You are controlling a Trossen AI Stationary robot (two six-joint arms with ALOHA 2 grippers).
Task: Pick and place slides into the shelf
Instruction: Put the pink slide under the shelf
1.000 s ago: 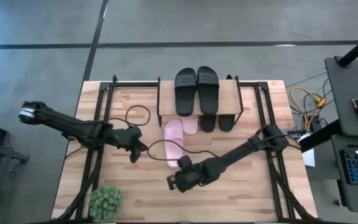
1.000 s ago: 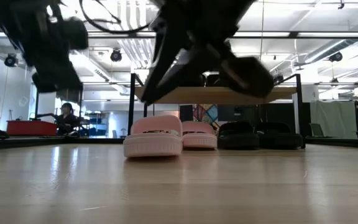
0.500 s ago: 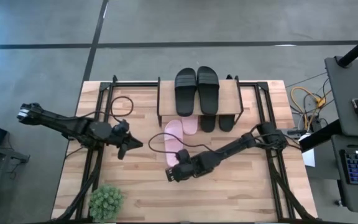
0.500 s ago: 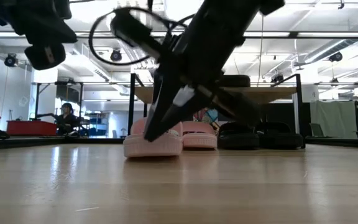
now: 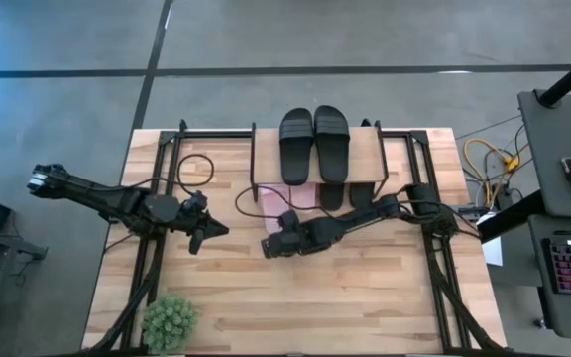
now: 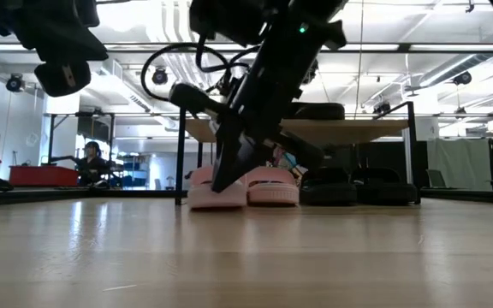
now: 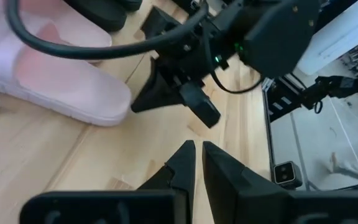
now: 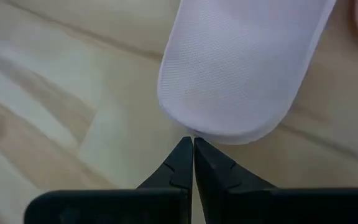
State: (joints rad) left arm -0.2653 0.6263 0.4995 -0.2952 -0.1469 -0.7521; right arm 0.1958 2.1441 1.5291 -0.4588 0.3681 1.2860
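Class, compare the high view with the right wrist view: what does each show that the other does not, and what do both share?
Only the high view shows the shelf with two black slides on its top board, the green plant and the left end effector waiting on the table's left. Only the right wrist view shows the right end effector closed, its tips against the pink slide. Both share the wooden tabletop.

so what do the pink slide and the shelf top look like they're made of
The pink slide looks like soft matte foam or rubber: a fine pebbled texture, a rounded edge, no shine. The shelf top looks like light, unglossed wood, with faint grain; its thin legs look like black metal.
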